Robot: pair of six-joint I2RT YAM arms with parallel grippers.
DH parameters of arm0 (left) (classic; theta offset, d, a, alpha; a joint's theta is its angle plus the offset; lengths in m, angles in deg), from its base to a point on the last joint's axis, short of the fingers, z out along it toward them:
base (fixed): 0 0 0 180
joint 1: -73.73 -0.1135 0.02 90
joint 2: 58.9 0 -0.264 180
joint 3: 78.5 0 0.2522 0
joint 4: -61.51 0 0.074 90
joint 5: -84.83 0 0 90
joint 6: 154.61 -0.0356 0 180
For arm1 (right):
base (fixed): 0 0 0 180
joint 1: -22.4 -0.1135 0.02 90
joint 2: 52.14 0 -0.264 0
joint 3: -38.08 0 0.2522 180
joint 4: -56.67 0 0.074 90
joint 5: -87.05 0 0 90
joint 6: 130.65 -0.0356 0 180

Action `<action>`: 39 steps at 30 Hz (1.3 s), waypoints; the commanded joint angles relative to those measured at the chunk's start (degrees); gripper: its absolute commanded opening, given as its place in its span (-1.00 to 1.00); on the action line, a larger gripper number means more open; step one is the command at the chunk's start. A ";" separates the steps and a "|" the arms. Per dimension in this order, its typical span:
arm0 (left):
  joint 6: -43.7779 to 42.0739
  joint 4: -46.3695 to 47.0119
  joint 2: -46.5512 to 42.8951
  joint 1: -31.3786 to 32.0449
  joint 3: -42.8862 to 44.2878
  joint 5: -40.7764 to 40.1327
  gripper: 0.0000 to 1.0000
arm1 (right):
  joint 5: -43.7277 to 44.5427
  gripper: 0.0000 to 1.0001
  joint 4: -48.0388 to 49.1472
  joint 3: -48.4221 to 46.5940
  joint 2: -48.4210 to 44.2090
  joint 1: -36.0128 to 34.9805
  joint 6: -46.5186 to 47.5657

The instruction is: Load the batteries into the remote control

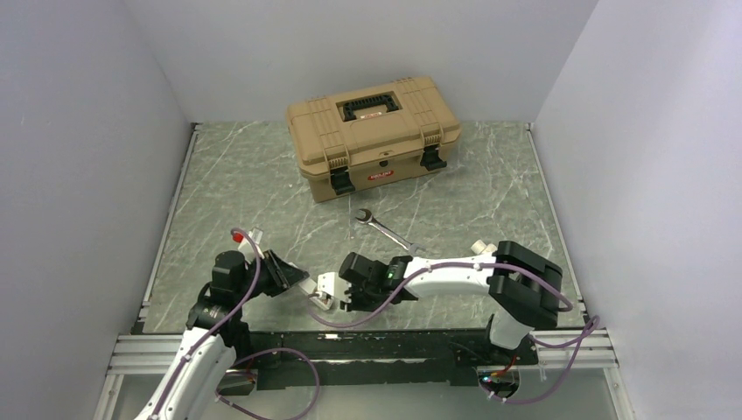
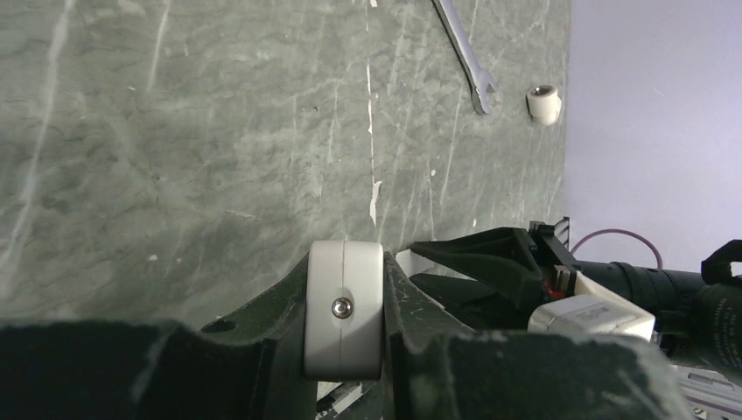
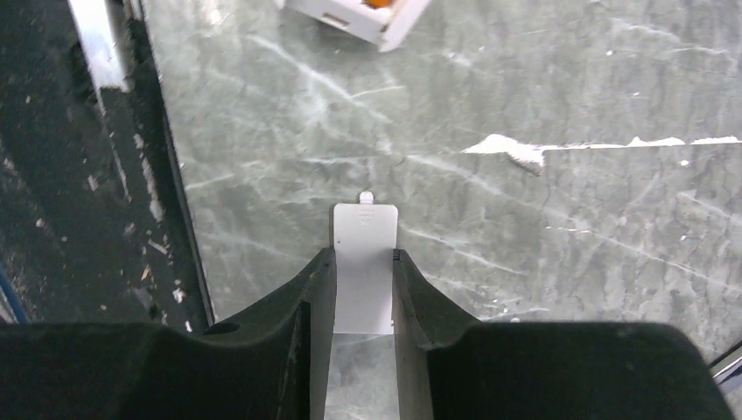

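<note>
Remote control (image 2: 344,306) is being held over the near part of the green marbled table (image 1: 236,192), with the left gripper (image 2: 345,262) clenching its end between both fingers. A tan toolbox (image 1: 372,131) is sitting closed at the far side. A steel wrench (image 1: 385,229) is lying flat between the toolbox and the arms. The right gripper (image 3: 363,255) is pinching a thin pale-grey cover plate (image 3: 365,232) by its long edges, with the plate's small tab pointing toward the remote control's orange recess.
</note>
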 commanded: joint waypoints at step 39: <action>0.86 4.29 -2.12 -0.71 2.86 -1.03 -1.00 | 15.05 0.84 22.14 13.63 -26.32 4.67 -37.21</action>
